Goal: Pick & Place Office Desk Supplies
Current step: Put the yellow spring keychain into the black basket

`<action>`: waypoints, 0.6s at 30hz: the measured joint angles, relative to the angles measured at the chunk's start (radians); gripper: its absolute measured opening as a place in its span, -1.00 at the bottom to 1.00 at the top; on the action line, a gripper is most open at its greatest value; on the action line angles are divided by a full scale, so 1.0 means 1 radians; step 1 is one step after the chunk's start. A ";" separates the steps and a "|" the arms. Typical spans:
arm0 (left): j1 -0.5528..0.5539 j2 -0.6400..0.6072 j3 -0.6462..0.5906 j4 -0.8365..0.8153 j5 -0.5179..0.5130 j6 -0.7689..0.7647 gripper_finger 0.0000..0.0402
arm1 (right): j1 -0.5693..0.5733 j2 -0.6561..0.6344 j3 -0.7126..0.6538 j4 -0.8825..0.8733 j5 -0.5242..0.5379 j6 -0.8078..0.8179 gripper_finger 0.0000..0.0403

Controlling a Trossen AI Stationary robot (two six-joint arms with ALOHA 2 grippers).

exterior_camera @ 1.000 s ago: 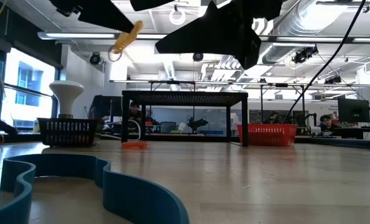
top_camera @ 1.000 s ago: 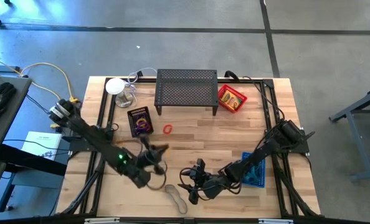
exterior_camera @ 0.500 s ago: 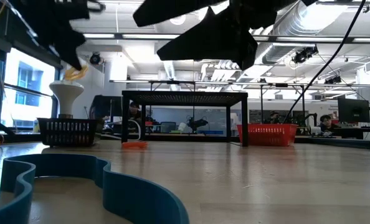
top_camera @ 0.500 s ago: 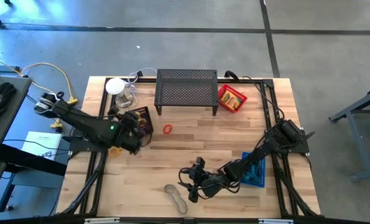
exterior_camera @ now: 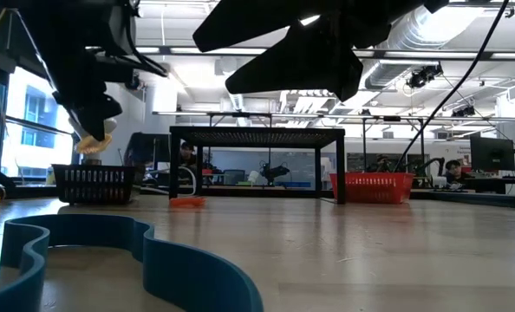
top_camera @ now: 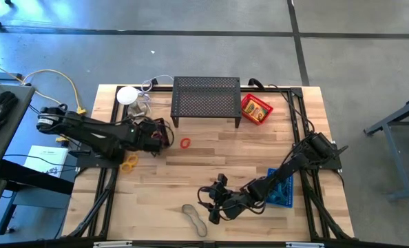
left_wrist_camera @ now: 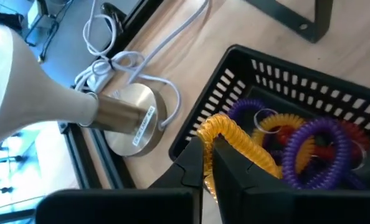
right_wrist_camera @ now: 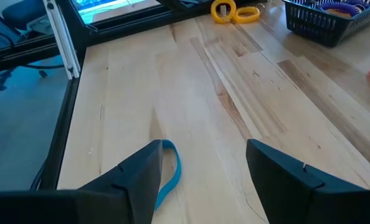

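My left gripper (top_camera: 161, 135) hangs over the black mesh tray (top_camera: 153, 125) at the table's far left, shut on a yellow coil ring (left_wrist_camera: 241, 142). In the low view the gripper (exterior_camera: 91, 121) holds the ring (exterior_camera: 93, 144) a little above the tray (exterior_camera: 93, 184). The tray holds purple coil rings (left_wrist_camera: 316, 146) and a yellow one. My right gripper (top_camera: 211, 204) is open and empty near the front edge, beside a curved blue loop (right_wrist_camera: 170, 169) that lies flat on the table. A red ring (top_camera: 185, 143) lies flat in front of the black stand. My left gripper pinches the yellow coil ring between its two fingers at one stretch of the coil (left_wrist_camera: 217, 126). The fingers slant down from the table's left. The rest of the coil sticks out past the fingertips, lifted clear above the tray's inside.
Two yellow rings (top_camera: 129, 163) lie on the table near the left rail. A large black perforated stand (top_camera: 206, 100) is at the far middle, a white round-topped object (top_camera: 127, 95) to its left, a red tray (top_camera: 256, 109) to its right, and a blue tray (top_camera: 281, 191) under my right arm.
My left gripper has carried the yellow coil ring from the near middle of the table toward the far left, to above the black tray, and has come down with it. The gripper has stayed shut on the ring.
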 joint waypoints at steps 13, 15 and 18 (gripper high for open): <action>0.017 0.000 0.000 0.009 0.026 0.044 -0.37 | -0.001 0.000 0.000 -0.004 0.000 0.000 0.09; 0.017 0.000 0.000 0.009 0.026 0.044 -0.34 | -0.001 0.000 0.000 -0.005 0.000 0.000 0.09; 0.002 0.000 0.001 0.008 0.075 0.038 -0.32 | -0.001 0.000 0.000 -0.005 0.000 0.003 0.09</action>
